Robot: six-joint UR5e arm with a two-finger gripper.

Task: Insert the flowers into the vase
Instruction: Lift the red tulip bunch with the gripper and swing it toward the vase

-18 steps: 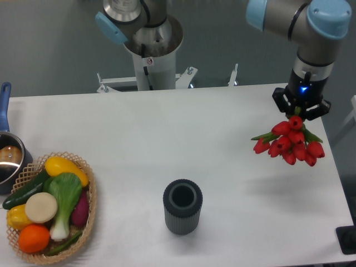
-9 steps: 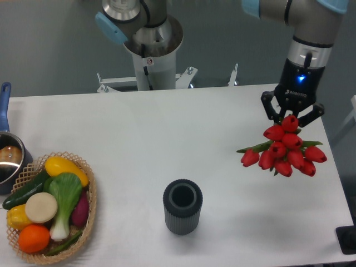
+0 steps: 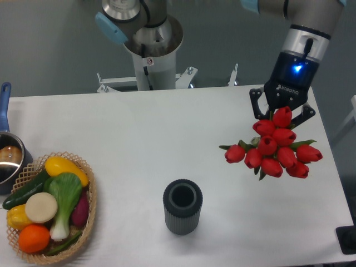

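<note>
A bunch of red tulip flowers [image 3: 273,148] with green leaves hangs above the right side of the table, buds spreading downward. My gripper [image 3: 281,113] is shut on its stems from above, and the stems themselves are hidden between the fingers. The vase [image 3: 182,206], a dark grey ribbed cylinder with an open round mouth, stands upright near the table's front centre. It sits well to the lower left of the flowers, apart from them.
A wicker basket [image 3: 86,218] of toy vegetables sits at the front left. A steel pot [image 3: 10,158] with a blue handle is at the left edge. The arm's base column [image 3: 149,50] rises behind the table. A black block [image 3: 347,240] lies at the front right corner.
The gripper has carried the flowers up and to the left, toward the table's middle. The bunch looks larger and hangs higher over the table. The vase has not moved.
</note>
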